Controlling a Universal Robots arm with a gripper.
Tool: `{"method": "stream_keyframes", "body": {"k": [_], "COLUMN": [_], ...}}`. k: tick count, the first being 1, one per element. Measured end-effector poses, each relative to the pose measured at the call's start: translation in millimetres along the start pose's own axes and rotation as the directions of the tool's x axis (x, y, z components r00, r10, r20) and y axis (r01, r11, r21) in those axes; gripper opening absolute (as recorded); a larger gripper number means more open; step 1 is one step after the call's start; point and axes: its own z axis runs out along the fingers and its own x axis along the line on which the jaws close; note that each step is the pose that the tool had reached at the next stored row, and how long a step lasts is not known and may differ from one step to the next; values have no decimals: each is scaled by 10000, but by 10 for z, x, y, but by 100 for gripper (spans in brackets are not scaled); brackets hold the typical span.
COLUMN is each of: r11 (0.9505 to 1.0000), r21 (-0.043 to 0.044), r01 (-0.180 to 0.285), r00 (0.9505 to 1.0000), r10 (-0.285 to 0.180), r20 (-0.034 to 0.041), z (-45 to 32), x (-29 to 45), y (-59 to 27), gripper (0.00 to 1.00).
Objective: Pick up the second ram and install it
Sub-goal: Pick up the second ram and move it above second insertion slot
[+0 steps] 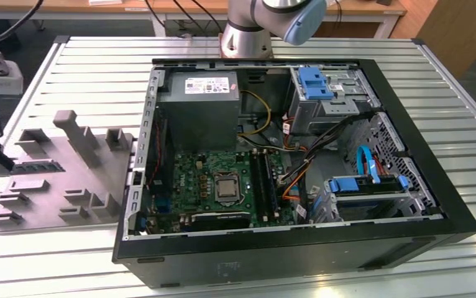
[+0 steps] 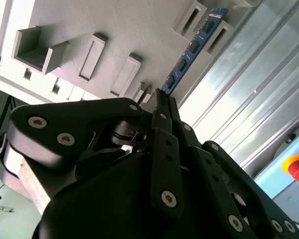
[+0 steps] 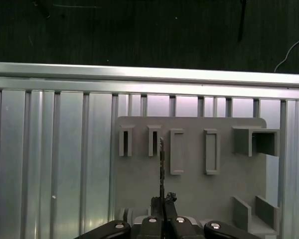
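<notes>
One end of the second ram (image 2: 192,47) is pinched in my claw (image 2: 158,95), its long axis running straight out from it, over the grey holder block (image 3: 194,189) by the table's (image 1: 437,68) edge at the exterior view's left. Whether it rests in a slot I cannot tell; the open computer case (image 1: 263,261) lies well apart.

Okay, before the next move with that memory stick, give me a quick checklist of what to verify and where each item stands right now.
1. Is the pincer shut on the second ram: ok, gripped at one end.
2. Is the ram lifted free of the grey holder: cannot tell; its far end lies near a holder slot.
3. Is the ram straight in the grip: ok, edge-on in the first wrist view.
4. Is the computer case open: ok.
5. Is one of the memory slots free: cannot tell.
</notes>
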Motion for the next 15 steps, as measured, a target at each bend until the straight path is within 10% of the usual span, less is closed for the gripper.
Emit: {"method": "stream_keyframes", "body": {"k": [15], "r11": [10000], "r21": [80], "r01": [3], "r00": [10000], "r10": [-3], "r20": [-2], "z": [-514], "x": [-19], "y": [-2], "gripper": [13]}}
